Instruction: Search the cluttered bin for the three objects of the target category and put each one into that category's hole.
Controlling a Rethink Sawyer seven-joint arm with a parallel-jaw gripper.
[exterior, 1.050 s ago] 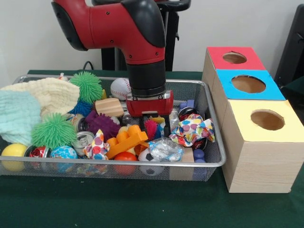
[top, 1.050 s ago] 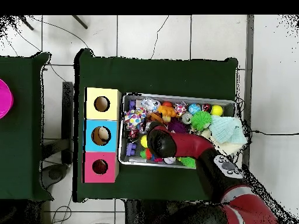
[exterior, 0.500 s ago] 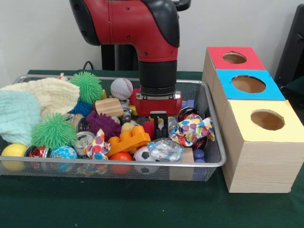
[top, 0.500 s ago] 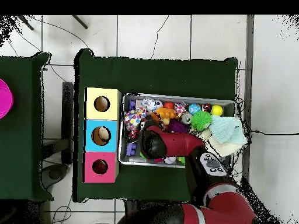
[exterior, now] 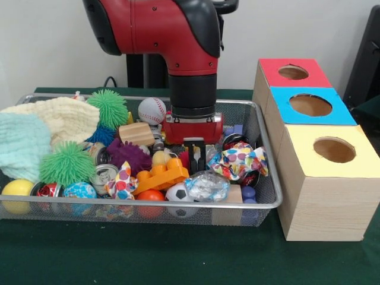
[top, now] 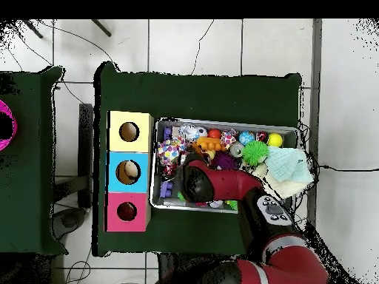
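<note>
Over the bin's middle: red and black Sawyer arm's gripper [exterior: 194, 155] hangs low in the silver wire-mesh bin [exterior: 268, 178], its fingers narrowly parted, nothing held that I can see, tips down among the clutter.

Under the fingers: a small red spiky toy [exterior: 185, 159] and a pale yellow ball [exterior: 160, 157] sit just beside the tips; which one is aimed at I cannot tell.

Close neighbours: orange plastic block toy [exterior: 159, 176], crinkled silver foil wad [exterior: 205, 185], polka-dot fabric bundle [exterior: 238, 160], small soccer ball [exterior: 178, 193].

Targets: the category is not stated; balls and spiky toys are each plentiful in the bin.

Drop points: three wooden boxes, red-topped [exterior: 293, 72], blue-topped [exterior: 310, 105] and yellow-topped [exterior: 333, 149], stand on the green table [exterior: 178, 255] just beside the bin, each with a round hole.

Doing it well: I judge the fingers should straddle one item only, descend straight, close gently, then lift clear of the fabric and block before swinging boxward.

Writing: no legible brand or label anywhere; the crushed cans' [exterior: 104, 176] print is too small to read.
</note>
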